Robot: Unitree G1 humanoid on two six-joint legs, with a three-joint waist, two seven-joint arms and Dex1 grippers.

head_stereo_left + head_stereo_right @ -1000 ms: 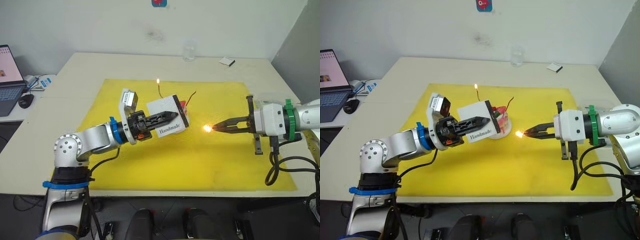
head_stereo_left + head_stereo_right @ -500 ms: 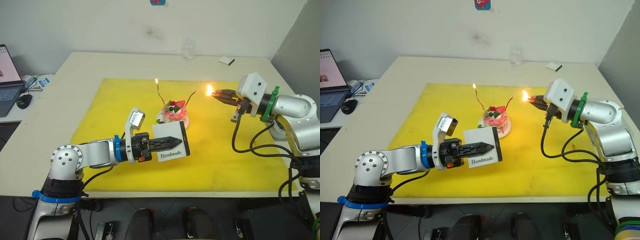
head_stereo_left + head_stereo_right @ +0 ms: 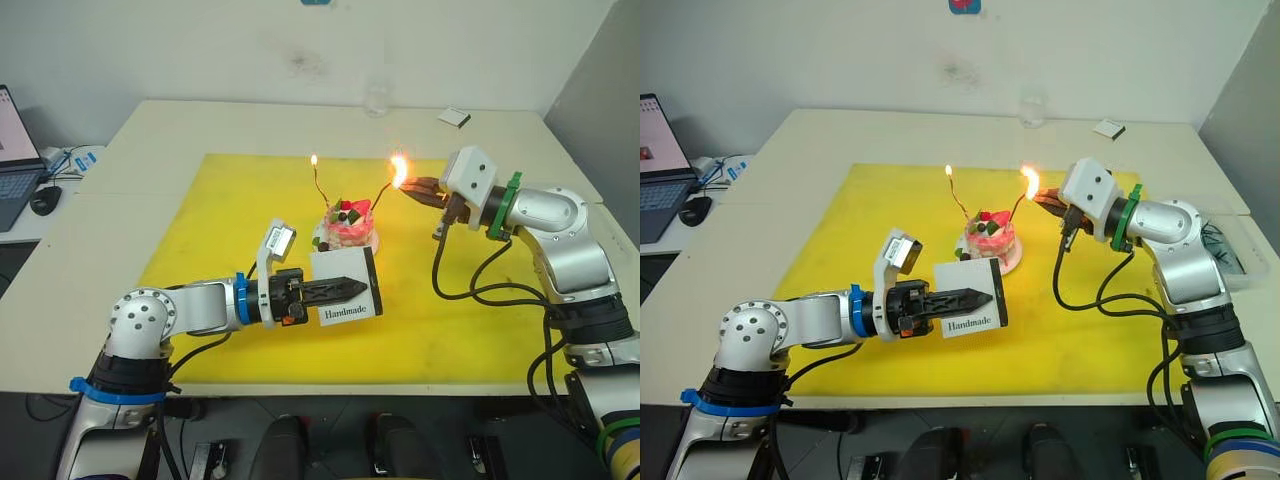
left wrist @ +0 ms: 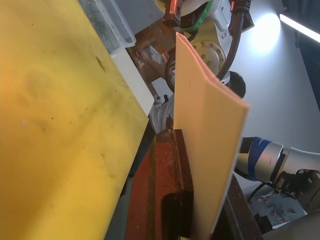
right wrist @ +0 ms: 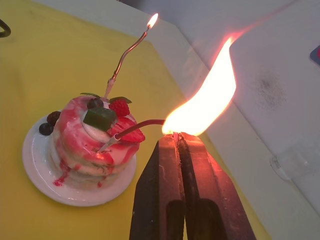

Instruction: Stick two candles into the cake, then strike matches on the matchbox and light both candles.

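The cake (image 3: 350,224) stands on its small white plate (image 5: 34,159) in the middle of the mat. The tan candle (image 5: 127,52) rises from it with a small flame at its tip. The red candle (image 5: 140,127) leans out of the cake toward my right gripper (image 3: 410,187). That gripper is shut on a burning match, whose large flame (image 5: 206,101) sits right at the red candle's tip. In front of the cake, my left gripper (image 3: 350,287) is shut on the white "Handmade" matchbox (image 3: 346,290), held on edge well above the mat.
A yellow mat (image 3: 200,230) covers the middle of the pale table. A glass (image 3: 376,100) and a small white box (image 3: 454,119) stand at the back. A laptop (image 3: 15,150) and a mouse (image 3: 45,200) lie on a side table to the left.
My right gripper has carried the burning match toward the back, to the red candle's tip. My left gripper has brought the matchbox down from in front of the cake toward the front.
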